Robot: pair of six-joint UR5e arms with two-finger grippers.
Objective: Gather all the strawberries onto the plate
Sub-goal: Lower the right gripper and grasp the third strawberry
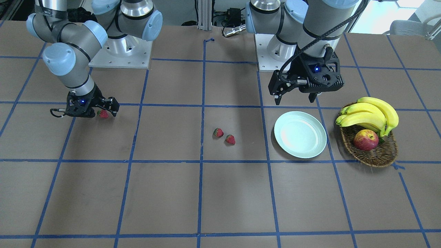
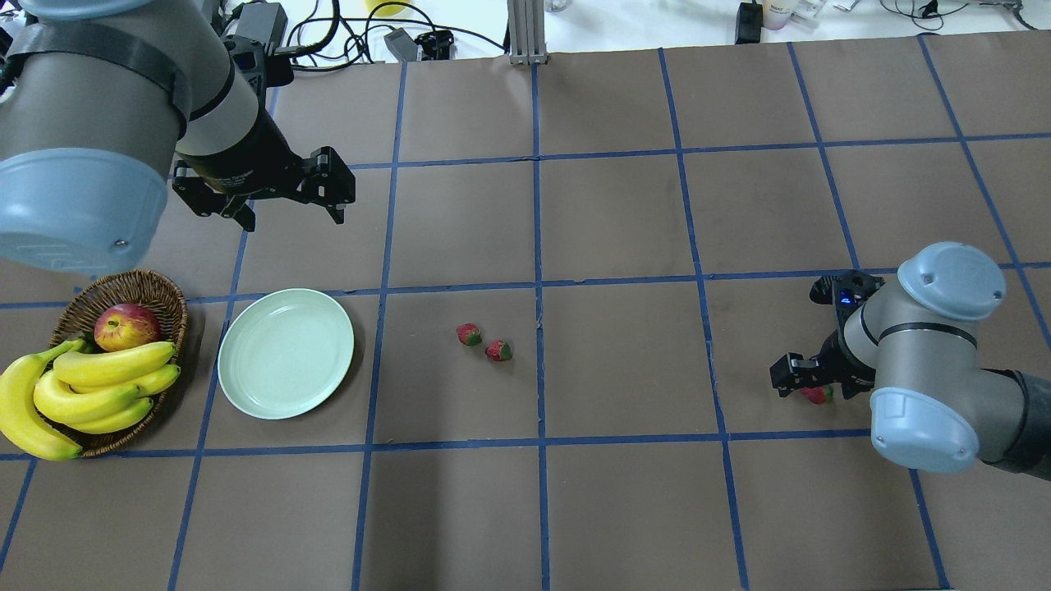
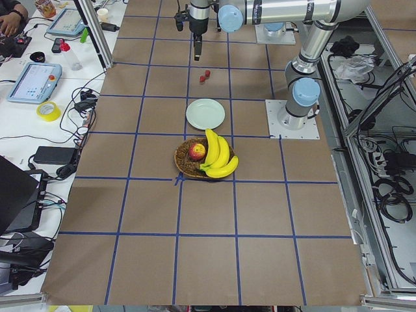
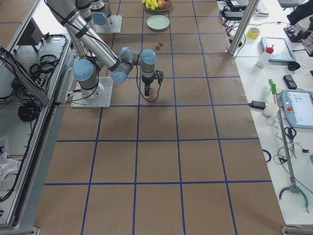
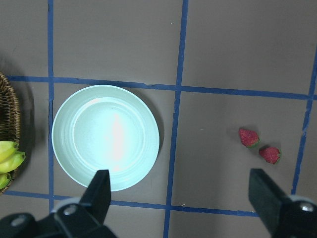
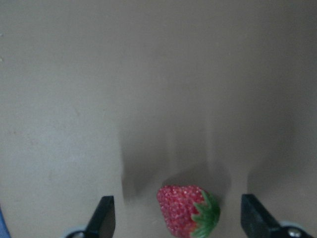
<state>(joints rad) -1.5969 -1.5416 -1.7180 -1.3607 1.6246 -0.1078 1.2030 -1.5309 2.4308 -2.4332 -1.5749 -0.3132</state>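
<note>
Table: a brown paper-covered tabletop, ruled into squares by blue tape, is carrying everything listed below.
Left gripper: the black two-finger left gripper is hanging above the table near the plate, its fingers standing wide apart and holding nothing.
Right gripper: the black two-finger right gripper is reaching down to the table with its fingers spread, one on each side of a strawberry, with a gap showing on both sides.
Basket: a brown oval wicker basket is sitting just beside the plate.
Bananas: a yellow bunch is lying across the basket.
Plate: a round, shallow, pale mint plate is sitting bare between the basket and the paired strawberries.
Apple: a red-yellow apple is resting in the basket against the bananas.
Strawberries: two small red strawberries are lying close together mid-table, near the plate. A third strawberry is lying well apart, between the right gripper's fingers.
</note>
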